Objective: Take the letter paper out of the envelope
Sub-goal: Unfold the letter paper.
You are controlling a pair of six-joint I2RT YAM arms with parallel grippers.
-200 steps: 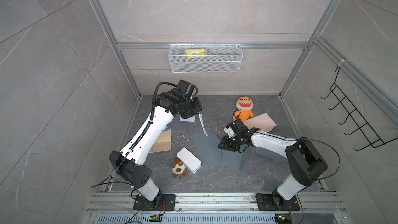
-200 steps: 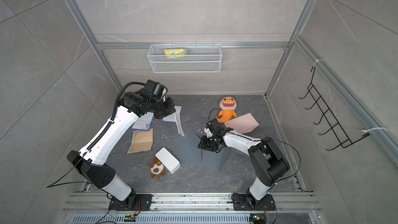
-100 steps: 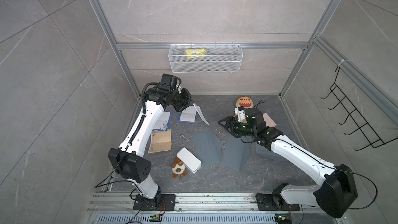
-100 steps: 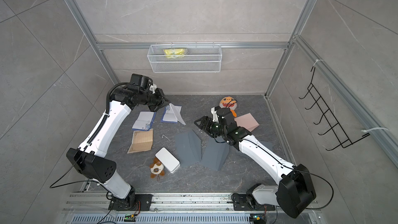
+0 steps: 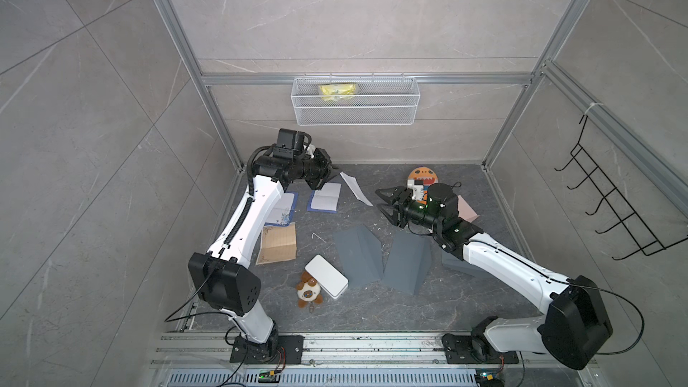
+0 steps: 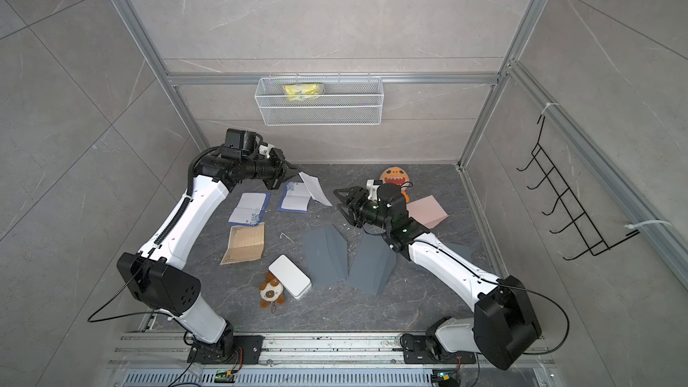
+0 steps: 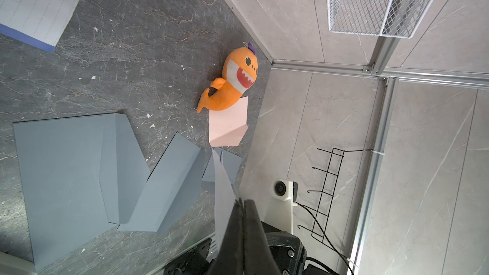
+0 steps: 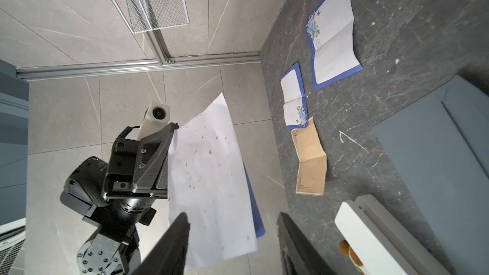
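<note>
1. The left gripper (image 5: pixel 332 174) is pinching one edge of a white sheet of paper (image 5: pixel 355 189). Its jaws are pressing together on the sheet, as its own wrist view is showing.
2. The sheet is hanging in the air over the back of the floor and is touching no envelope, so the pulling-out is looking done for it.
3. The right gripper (image 5: pixel 383 204) is hovering at the sheet's free end with its jaws spread and clamping nothing. Whether the paper's end is already reaching in between them cannot be told.
4. A grey envelope (image 5: pixel 357 255) and a second grey envelope (image 5: pixel 407 262) are lying side by side on the floor below, well apart from the sheet. Which one the sheet belongs to cannot be told.
5. Further out, a blue-edged sheet (image 5: pixel 324 199), a second blue-edged sheet (image 5: pixel 283 211) and a brown sheet (image 5: pixel 279 243) are lying unfolded on the floor, outside any envelope.
6. A pink envelope (image 5: pixel 465 208) is lying by the orange toy (image 5: pixel 422 174), and whether it is holding paper is not showing.
7. What is probably remaining is setting the white sheet down and letting go of it.
</note>
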